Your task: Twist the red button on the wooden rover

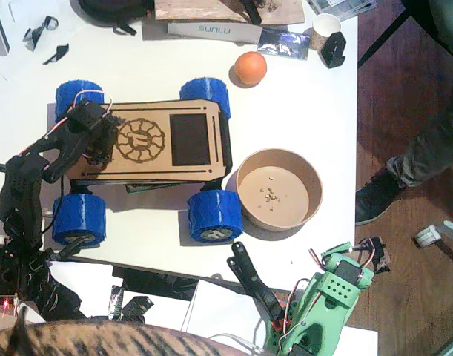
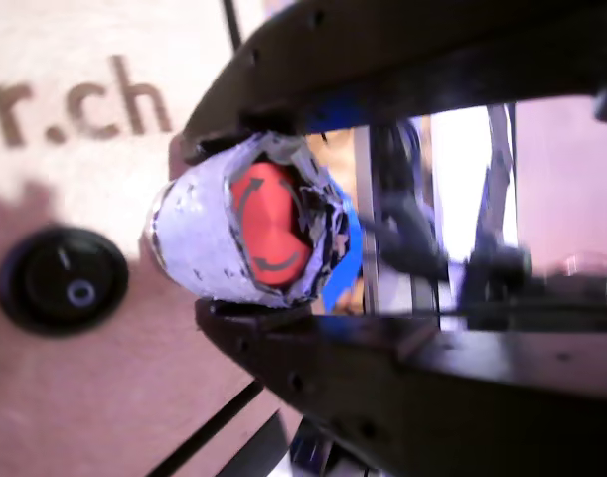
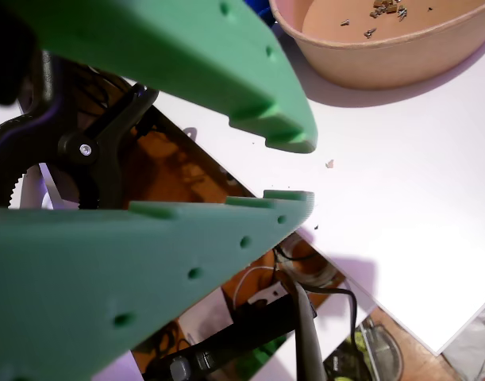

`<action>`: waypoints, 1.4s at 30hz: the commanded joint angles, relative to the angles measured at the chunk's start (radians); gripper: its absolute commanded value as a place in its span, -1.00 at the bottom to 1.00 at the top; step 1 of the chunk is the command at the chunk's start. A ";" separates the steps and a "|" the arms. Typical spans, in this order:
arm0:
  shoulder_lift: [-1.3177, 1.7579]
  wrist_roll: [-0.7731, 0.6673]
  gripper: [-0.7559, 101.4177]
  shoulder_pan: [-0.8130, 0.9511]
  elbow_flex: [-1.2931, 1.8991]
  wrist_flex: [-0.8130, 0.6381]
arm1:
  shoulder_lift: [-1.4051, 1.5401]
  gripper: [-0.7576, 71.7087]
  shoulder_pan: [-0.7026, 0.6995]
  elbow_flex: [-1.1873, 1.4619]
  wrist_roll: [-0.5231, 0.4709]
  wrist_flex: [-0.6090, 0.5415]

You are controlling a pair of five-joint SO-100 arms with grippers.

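The wooden rover point(image 1: 159, 167) with chunky blue wheels stands left of centre on the white table. My black left gripper point(image 1: 104, 142) reaches over its left end and hides the red button in the fixed view. In a wrist view the red button point(image 2: 268, 224), with its silvery collar, sits pinched between the black jaws of the left gripper point(image 2: 199, 229), which is shut on it. My green right gripper point(image 1: 343, 261) rests at the table's front right. In a wrist view the right gripper point(image 3: 306, 171) has a narrow gap at its tips with nothing in it.
A black round button point(image 2: 63, 280) sits beside the red one. A brown paper bowl point(image 1: 245, 193) stands right of the rover, an orange ball point(image 1: 250, 67) behind it. A black clamp point(image 1: 252, 282) lies at the front edge. A person's shoe point(image 1: 374, 196) is on the floor at right.
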 commanded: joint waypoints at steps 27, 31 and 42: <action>0.290 0.020 -0.12 0.058 0.002 0.179 | 0.002 -0.91 -0.002 -0.005 -0.011 0.009; 0.397 -0.118 -0.47 0.034 0.014 0.224 | 0.002 -0.91 -0.002 -0.005 -0.011 0.009; 0.552 -0.943 -0.98 -0.249 0.017 0.290 | 0.002 -0.91 -0.002 -0.005 -0.011 0.009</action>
